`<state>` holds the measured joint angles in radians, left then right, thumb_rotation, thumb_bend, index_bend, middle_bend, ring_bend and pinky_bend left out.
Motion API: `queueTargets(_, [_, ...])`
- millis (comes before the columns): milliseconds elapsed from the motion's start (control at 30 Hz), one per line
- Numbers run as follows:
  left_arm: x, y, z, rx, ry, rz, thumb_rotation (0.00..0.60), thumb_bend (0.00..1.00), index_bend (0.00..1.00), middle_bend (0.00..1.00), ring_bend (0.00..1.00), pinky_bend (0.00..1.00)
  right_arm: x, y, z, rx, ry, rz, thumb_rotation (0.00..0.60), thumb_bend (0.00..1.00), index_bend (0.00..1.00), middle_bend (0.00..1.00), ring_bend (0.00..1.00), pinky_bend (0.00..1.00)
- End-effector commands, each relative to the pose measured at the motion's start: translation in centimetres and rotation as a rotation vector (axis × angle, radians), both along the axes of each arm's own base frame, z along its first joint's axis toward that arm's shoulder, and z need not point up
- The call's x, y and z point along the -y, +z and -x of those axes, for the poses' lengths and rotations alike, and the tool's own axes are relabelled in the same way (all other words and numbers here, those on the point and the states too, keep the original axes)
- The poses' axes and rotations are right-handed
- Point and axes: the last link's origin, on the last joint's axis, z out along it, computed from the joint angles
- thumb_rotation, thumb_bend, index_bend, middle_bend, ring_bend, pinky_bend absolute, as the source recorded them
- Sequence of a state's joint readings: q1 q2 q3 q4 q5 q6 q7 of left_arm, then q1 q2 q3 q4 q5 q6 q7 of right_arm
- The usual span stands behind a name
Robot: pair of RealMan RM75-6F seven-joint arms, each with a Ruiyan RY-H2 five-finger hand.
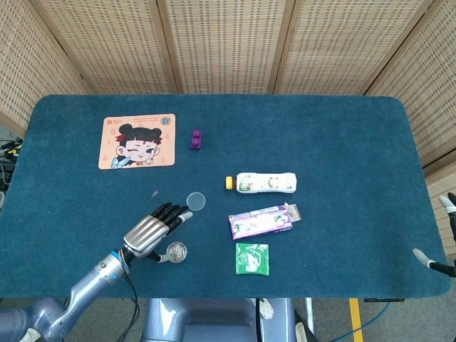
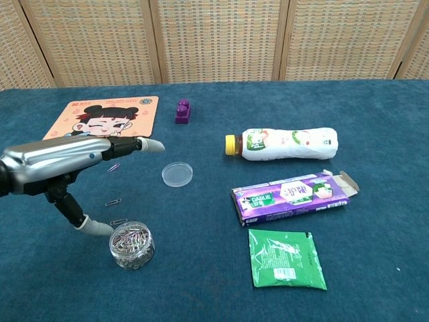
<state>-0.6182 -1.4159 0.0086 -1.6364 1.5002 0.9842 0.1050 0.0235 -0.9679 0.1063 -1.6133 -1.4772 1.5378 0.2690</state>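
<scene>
While the left hand (image 2: 57,164) hovers over the near-left part of the desk (image 2: 375,121), its fingers (image 2: 137,145) are spread wide and extended toward the centre, holding nothing; the thumb points down and ends just beside the rim of the jar of paper clips (image 2: 131,245). The jar stands directly below and slightly to the right of the palm, at the near edge of the desk. It is a low, round, clear container, upright and uncapped, filled with silver clips; being round, it has no long axis. Two loose paper clips (image 2: 114,202) lie on the cloth just behind it. The clear round lid (image 2: 177,174) lies flat further right, beyond the fingertips. The right hand (image 1: 436,262) shows only partly at the far right edge; its finger state cannot be determined. The left hand is far nearer to the jar.
</scene>
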Motion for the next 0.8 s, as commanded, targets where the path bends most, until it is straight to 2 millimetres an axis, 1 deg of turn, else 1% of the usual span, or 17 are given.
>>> queueTargets(33, [-0.5, 1.4, 0.0, 0.030, 0.008, -0.049, 0.600, 0.16, 0.00, 0.00, 0.00, 0.00, 0.0, 0.0, 0.0, 0.000, 0.000, -0.001, 0.600, 0.00, 0.00, 0.00, 0.00, 0.00])
queueTargets(100, [-0.9, 3.1, 0.6, 0.038, 0.028, -0.112, 0.600, 0.16, 0.00, 0.00, 0.00, 0.00, -0.1, 0.0, 0.0, 0.000, 0.000, -0.001, 0.600, 0.00, 0.00, 0.00, 0.00, 0.00])
queueTargets(167, [-1.4, 5.5, 2.2, 0.016, 0.088, -0.220, 0.600, 0.15, 0.00, 0.00, 0.00, 0.00, -0.1, 0.0, 0.0, 0.002, 0.000, 0.000, 0.600, 0.00, 0.00, 0.00, 0.00, 0.00])
queueTargets(233, [-1.2, 7.7, 4.0, -0.026, 0.165, -0.344, 0.600, 0.09, 0.00, 0.00, 0.00, 0.00, -0.1, 0.1, 0.0, 0.004, 0.000, 0.003, 0.600, 0.00, 0.00, 0.00, 0.00, 0.00])
queueTargets(300, [-0.5, 9.6, 5.5, -0.066, 0.247, -0.462, 0.600, 0.04, 0.00, 0.00, 0.00, 0.00, -0.1, 0.2, 0.0, 0.007, 0.001, 0.006, 0.600, 0.00, 0.00, 0.00, 0.00, 0.00])
queueTargets(367, [0.9, 12.0, 7.3, -0.065, 0.343, -0.564, 0.600, 0.01, 0.00, 0.00, 0.00, 0.00, -0.2, 0.3, -0.1, 0.011, 0.006, 0.008, 0.600, 0.00, 0.00, 0.00, 0.00, 0.00])
queueTargets(467, [1.9, 13.3, 8.4, -0.064, 0.377, -0.603, 0.600, 0.01, 0.00, 0.00, 0.00, 0.00, -0.3, 0.3, -0.2, 0.012, 0.011, 0.006, 0.600, 0.00, 0.00, 0.00, 0.00, 0.00])
queueTargets(567, [3.3, 14.9, 9.9, -0.057, 0.415, -0.646, 0.600, 0.01, 0.00, 0.00, 0.00, 0.00, -0.4, 0.2, -0.3, 0.010, 0.019, -0.002, 0.600, 0.00, 0.00, 0.00, 0.00, 0.00])
queueTargets(633, [4.2, 15.6, 10.7, -0.050, 0.428, -0.662, 0.600, 0.01, 0.00, 0.00, 0.00, 0.00, -0.5, 0.2, -0.4, 0.011, 0.025, -0.008, 0.600, 0.00, 0.00, 0.00, 0.00, 0.00])
queueTargets(800, [6.0, 16.3, 12.7, -0.029, 0.469, -0.664, 0.600, 0.01, 0.00, 0.00, 0.00, 0.00, -0.8, 0.2, -0.5, 0.007, 0.036, -0.005, 0.600, 0.00, 0.00, 0.00, 0.00, 0.00])
